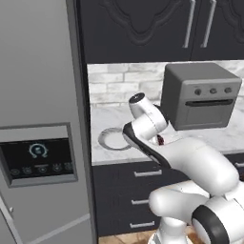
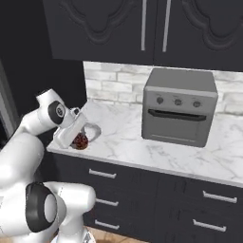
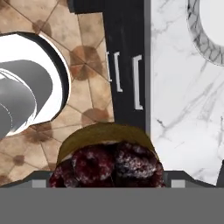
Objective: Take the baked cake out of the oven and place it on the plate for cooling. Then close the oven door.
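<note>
Cake: a small brown cake (image 3: 107, 162) topped with dark red berries sits right at the gripper (image 2: 76, 133), carried low over the front edge of the counter, near the plate.
Gripper: closed around the cake, judging by how the cake hangs at the hand with nothing beneath it; the fingertips themselves are hidden, so the width of the opening cannot be read.
Why held so: the cake seems to be held above the counter edge so it can be moved sideways onto the plate, which is the cooling spot.
Plate: a round white plate with a grey rim (image 1: 110, 139) lies flat on the counter, apart from the cake, with nothing on it.
Oven: a grey box oven (image 2: 178, 107) with three knobs and a bar handle stands on the counter against the wall; its door (image 2: 176, 126) looks closed.
Surface: white marble counter (image 2: 156, 152) with grey veins.
Room: dark cupboards above, dark drawers (image 2: 142, 194) with silver handles below, pale brick wall behind, a grey fridge (image 1: 40, 124) with a control panel to the left, brown tiled floor (image 3: 83, 57).
</note>
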{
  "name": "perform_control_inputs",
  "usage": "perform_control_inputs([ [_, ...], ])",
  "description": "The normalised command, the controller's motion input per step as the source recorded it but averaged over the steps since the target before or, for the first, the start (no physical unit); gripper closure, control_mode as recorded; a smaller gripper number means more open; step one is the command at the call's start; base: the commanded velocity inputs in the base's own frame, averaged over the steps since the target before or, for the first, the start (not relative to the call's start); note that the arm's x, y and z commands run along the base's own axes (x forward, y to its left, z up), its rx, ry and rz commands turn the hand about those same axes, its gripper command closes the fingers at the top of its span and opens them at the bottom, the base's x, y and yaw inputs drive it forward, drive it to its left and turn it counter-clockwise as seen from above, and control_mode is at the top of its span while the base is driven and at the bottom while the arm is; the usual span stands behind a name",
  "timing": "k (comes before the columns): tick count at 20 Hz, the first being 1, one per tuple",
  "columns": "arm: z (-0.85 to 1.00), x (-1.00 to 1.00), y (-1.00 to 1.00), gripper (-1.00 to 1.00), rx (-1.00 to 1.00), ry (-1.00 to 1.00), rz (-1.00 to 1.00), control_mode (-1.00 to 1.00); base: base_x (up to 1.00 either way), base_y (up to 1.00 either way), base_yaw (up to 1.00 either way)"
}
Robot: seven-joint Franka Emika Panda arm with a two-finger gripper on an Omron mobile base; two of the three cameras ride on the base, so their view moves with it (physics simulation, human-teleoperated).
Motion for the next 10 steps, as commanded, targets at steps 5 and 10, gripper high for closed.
perform_control_inputs([
  [5,-0.05,0.73,-0.08,1.0,0.3,0.22,0.29,-1.0,0.2,-0.02,0.06],
  [10,-0.22,0.67,-0.04,1.0,0.33,0.17,0.49,-1.0,0.0,0.0,0.0],
])
